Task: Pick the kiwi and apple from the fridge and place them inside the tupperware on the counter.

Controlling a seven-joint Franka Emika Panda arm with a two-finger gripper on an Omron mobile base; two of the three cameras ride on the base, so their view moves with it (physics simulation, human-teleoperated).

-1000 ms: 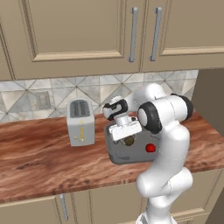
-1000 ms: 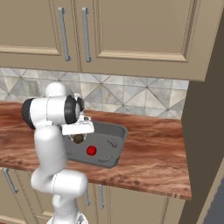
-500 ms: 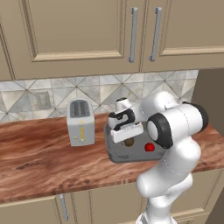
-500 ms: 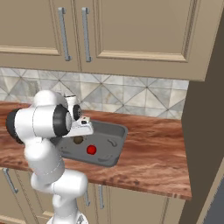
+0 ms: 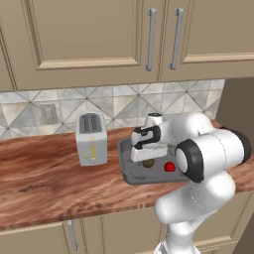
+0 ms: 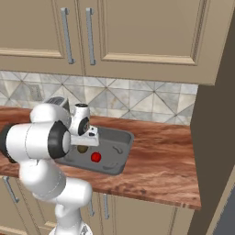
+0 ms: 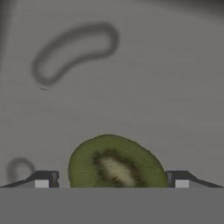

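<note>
- We have the gripper (image 7: 112, 181) low over the tupperware (image 5: 130, 174); its 2 fingers (image 7: 42, 180) stand wide apart, 1 on each side of the kiwi (image 7: 117, 162), with a clear gap to the fruit on the left side only.
- We judge that nothing is gripped: the kiwi sits between the fingers on the grey tray floor, its cut green face toward the hand camera.
- In the left base view the kiwi (image 5: 148, 162) lies just under the fingers (image 5: 147, 153), and the apple (image 5: 169, 167) rests beside it in the same tray, a little toward the desk's front edge.
- The right base view agrees: kiwi (image 6: 82, 148) below the gripper (image 6: 90, 137), apple (image 6: 96, 157) near it, both inside the tupperware (image 6: 120, 156) on the desk (image 6: 160, 156).
- To finish well, we think the hand should rise straight up with the fingers left wide, so neither tip brushes the kiwi and rolls it.
- We avoid any sideways sweep until the fingers are above the flared rim, since the apple is round and near enough to be knocked.
- The toaster (image 5: 92, 138) stands well away from the fingers, beyond the tray.
</note>
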